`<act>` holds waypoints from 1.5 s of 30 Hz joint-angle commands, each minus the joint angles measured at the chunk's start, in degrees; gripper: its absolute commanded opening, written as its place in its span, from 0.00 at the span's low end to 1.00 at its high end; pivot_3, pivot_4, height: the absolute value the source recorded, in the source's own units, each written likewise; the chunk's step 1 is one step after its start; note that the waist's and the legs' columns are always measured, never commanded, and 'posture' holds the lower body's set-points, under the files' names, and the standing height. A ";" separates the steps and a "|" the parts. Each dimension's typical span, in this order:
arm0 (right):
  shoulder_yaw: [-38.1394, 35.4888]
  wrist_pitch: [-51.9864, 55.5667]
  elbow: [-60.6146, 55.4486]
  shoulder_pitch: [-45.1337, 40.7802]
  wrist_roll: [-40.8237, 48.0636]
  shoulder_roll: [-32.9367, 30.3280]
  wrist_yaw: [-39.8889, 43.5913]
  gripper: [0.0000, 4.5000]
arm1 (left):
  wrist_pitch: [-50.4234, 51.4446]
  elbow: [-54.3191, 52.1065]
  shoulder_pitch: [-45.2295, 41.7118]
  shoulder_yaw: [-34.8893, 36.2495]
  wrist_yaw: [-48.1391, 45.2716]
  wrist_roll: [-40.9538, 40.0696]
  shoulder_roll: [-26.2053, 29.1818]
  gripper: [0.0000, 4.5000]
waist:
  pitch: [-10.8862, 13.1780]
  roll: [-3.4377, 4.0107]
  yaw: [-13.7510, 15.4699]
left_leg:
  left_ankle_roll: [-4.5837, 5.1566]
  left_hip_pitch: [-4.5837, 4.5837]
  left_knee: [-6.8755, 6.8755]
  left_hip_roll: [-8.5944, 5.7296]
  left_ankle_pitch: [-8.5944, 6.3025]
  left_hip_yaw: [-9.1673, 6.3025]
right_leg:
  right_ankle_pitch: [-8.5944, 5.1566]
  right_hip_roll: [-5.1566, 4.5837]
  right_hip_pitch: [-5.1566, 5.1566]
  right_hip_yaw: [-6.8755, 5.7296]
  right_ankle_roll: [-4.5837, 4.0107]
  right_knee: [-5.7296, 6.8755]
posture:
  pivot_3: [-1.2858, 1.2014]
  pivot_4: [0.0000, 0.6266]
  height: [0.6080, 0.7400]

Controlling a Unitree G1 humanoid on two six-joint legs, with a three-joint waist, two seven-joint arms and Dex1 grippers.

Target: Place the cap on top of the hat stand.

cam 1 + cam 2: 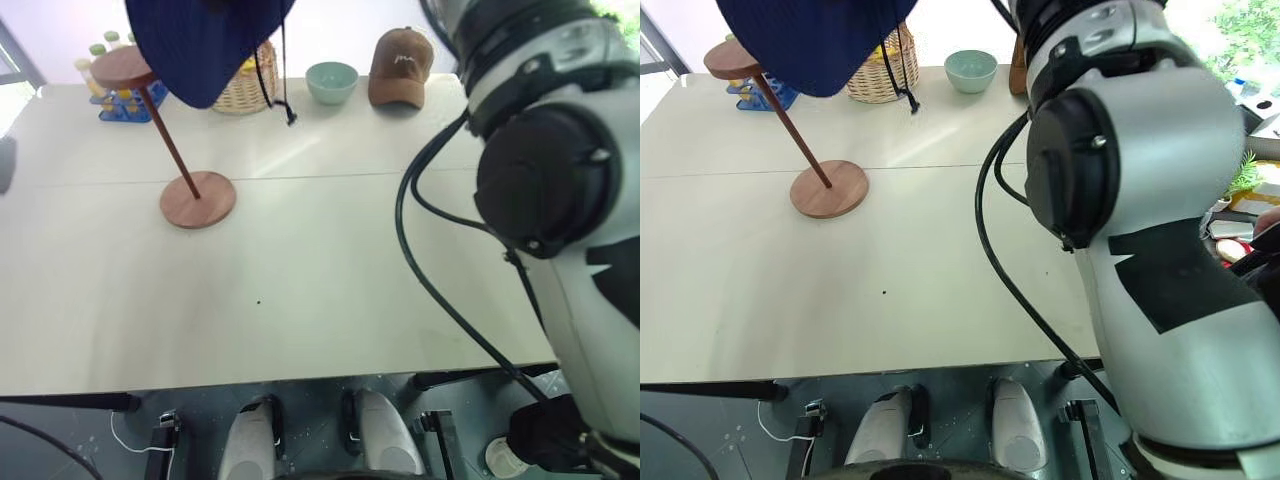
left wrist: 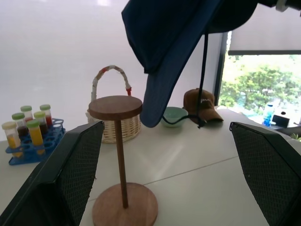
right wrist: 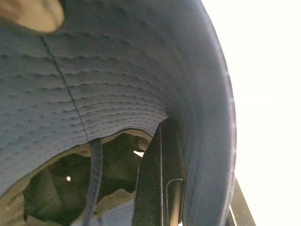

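Hanging above the far left of the tabletop [image 1: 330, 300], the cap [image 1: 200, 45] is off the surface, its navy brim drooping beside and partly in front of the hat stand's disc top as my head views show it. Chin cord [image 1: 285, 85] dangles from the cap, its end above the tabletop near the wicker basket [image 1: 250, 90].

Writing: brown baseball cap [image 1: 402, 68] at the far edge carries a small pale mark on its front; too small to read. No other labels legible.

Hat stand [image 1: 175, 140]: round base flat on the tabletop, thin rod slanting up toward the left, disc bare. In the left wrist view the cap's brim hangs just beside the disc; I cannot tell whether they touch.

Right arm: raised high and reaching forward over the tabletop, black cable looping from it. Right gripper [image 3: 160, 188]: fingers pressed together on the cap's fabric where brim meets crown, seen from inside the cap.

Left gripper [image 2: 176, 179]: held up off the left side, pointing across the tabletop at the stand; fingers [image 2: 61, 179] stand wide apart, nothing between them.

Also on the far side: pale green bowl [image 1: 331, 82] between basket and baseball cap; blue rack of capped tubes [image 2: 30, 136] with yellow and red contents behind the stand.
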 commanded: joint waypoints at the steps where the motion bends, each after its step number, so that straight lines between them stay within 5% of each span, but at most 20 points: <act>1: -2.14 -1.48 -2.12 -3.69 2.02 -0.98 -1.10 0.01 | -1.79 -0.89 0.39 0.62 0.60 -0.38 0.16 1.00 | -0.01 -0.01 -0.01 | 0.00 0.00 0.00 0.00 0.00 0.00 | 0.00 0.00 0.00 0.00 0.00 0.00 | 0.52 0.24 1.00; 32: -9.45 -3.34 -2.13 -12.05 7.38 3.25 -4.20 0.01 | -10.96 -7.89 10.42 2.38 3.87 -2.89 -5.49 1.00 | -0.01 -0.01 -0.06 | -0.13 -0.09 0.00 0.02 -0.09 0.00 | -0.07 0.00 -0.09 0.00 -0.12 -0.06 | 0.52 0.24 1.00; 45: -18.01 1.41 -2.29 -13.30 18.00 8.02 -0.33 0.01 | -11.93 -5.59 9.34 0.31 3.39 -1.48 -4.09 1.00 | -0.01 -0.02 -0.16 | -0.09 -0.08 0.00 0.05 -0.06 0.00 | -0.07 0.04 -0.09 -0.01 -0.12 -0.04 | 0.52 0.24 1.00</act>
